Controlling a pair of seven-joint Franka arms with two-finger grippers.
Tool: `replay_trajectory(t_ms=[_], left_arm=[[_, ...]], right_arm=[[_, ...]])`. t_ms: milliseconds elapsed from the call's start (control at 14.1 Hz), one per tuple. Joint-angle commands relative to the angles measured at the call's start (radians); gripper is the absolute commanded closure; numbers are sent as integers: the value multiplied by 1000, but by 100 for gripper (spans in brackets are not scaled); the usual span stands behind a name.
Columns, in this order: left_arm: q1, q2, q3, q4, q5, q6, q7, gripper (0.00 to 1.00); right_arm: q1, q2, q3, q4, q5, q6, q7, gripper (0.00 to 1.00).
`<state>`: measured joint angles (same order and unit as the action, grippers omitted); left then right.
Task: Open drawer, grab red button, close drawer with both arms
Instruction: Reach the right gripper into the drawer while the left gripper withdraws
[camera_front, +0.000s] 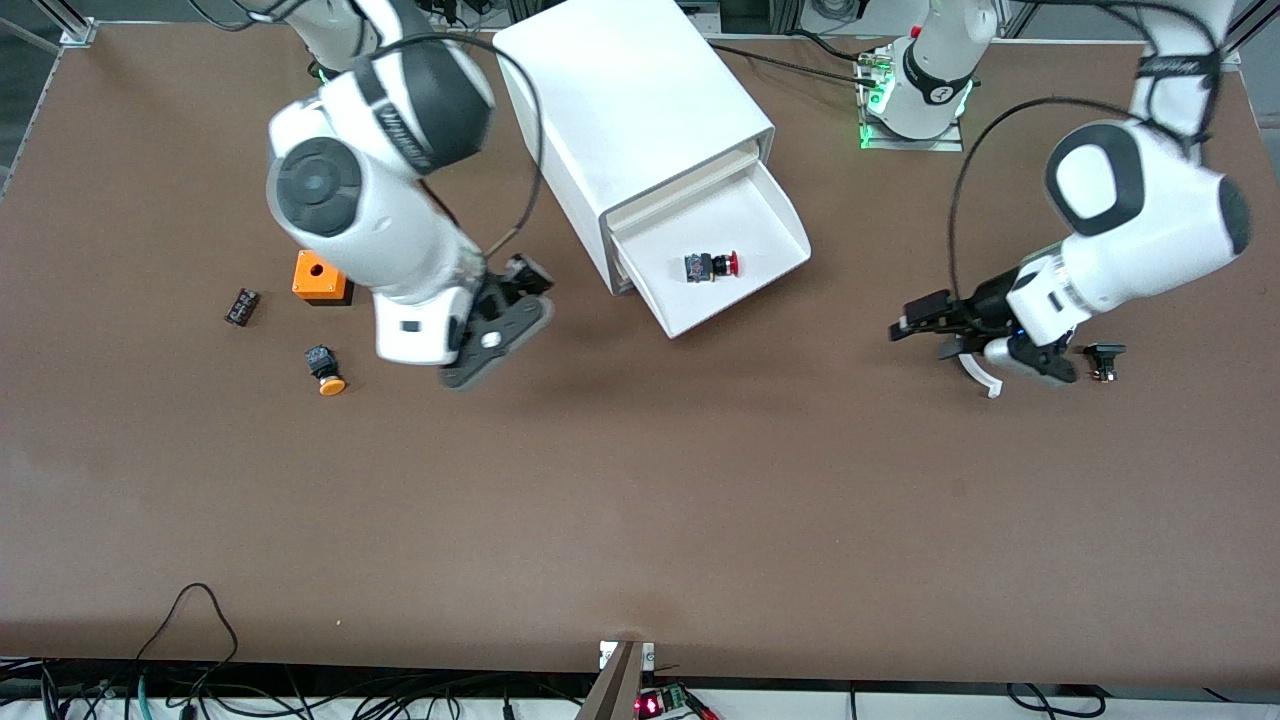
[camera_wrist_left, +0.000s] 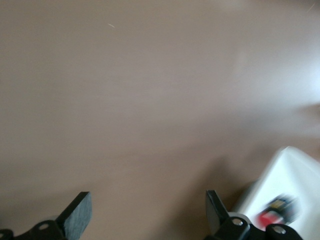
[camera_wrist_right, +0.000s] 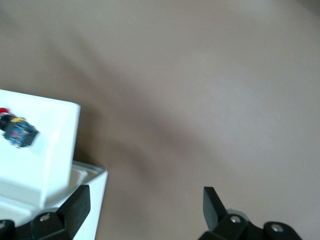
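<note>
Orange-capped button (camera_front: 325, 368) lies frontmost; red button (camera_front: 712, 266) rests in the open drawer (camera_front: 770, 262) — both my grippers, left (camera_front: 925, 330) and right (camera_front: 500, 325), gape empty.

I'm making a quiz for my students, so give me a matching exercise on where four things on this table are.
Things:
1. red button
2. orange-capped button
3. left gripper
4. orange box

Places:
A. on the table beside the right arm
B. in the open drawer
C. over bare table, fingers open
D. nearer the front camera than the orange box

Pairs: 1-B, 2-D, 3-C, 4-A
</note>
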<state>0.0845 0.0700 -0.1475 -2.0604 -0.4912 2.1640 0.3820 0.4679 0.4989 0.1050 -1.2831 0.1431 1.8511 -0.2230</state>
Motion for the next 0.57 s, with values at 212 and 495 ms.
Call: replay_trajectory(t_ms=[212,495], left_arm=[[0,-137,51,242,406,-384,-8,0],[-6,-160,80,263,507,-426,-40,0]], right_arm=[[171,148,12,134,4,135,-70,0],[276,153,4,136,-43,140,-76,0]])
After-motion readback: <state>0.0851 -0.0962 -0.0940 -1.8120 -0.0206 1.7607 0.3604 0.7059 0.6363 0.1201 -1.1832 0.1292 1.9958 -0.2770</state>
